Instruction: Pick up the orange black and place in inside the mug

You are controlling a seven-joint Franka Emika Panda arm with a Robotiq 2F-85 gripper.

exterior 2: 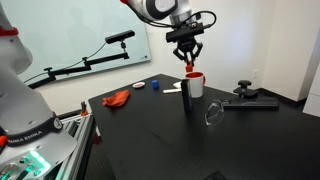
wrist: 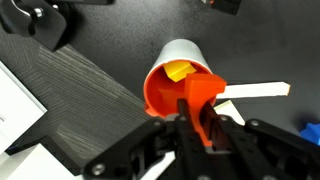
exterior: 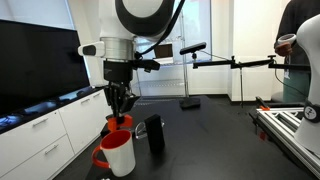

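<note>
My gripper [wrist: 204, 128] is shut on the orange block [wrist: 205, 98], a small chunky orange-red block pinched between the two black fingers. It hangs just over the mug [wrist: 172, 58], which is white outside and red inside and has something yellow lying at its bottom. In both exterior views the gripper [exterior: 120, 104] [exterior 2: 187, 60] points straight down, with the block [exterior: 121, 121] [exterior 2: 189, 68] right above the rim of the mug [exterior: 121, 155] [exterior 2: 197, 87]. The red handle [exterior: 100, 158] sticks out to one side.
A tall black block [exterior: 155, 133] stands right beside the mug. On the black table lie a white strip [wrist: 256, 91], clear safety glasses, an orange-red cloth [exterior 2: 118, 97], small blue pieces [exterior 2: 139, 86] and a black tool [exterior 2: 250, 98]. A grey floor [wrist: 70, 95] lies beside the table.
</note>
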